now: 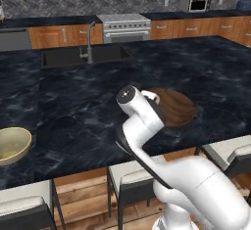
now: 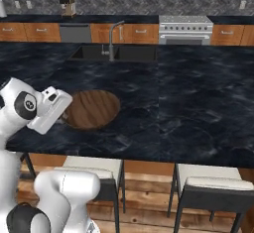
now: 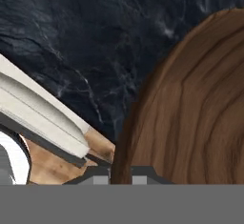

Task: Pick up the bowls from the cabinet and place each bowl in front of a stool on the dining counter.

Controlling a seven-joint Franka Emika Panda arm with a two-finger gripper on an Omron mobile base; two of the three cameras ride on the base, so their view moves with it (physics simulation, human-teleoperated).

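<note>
Tool [image 3: 120, 173] clamped on the near rim of the dark wood-grained bowl [image 2: 92, 109], which sits over the black marble surface [image 2: 188, 98] above a cream-seated stool [image 2: 94, 170], well apart from the beige bowl [image 1: 12, 145].

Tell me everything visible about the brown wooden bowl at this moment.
The brown bowl is round, dark, with a wood-grain pattern of curved rings. It is over the black marble dining counter, near the edge, in front of a cream-seated stool. The claw is shut on its near rim, as the hand view shows; whether the bowl rests fully on the counter cannot be told.
</note>
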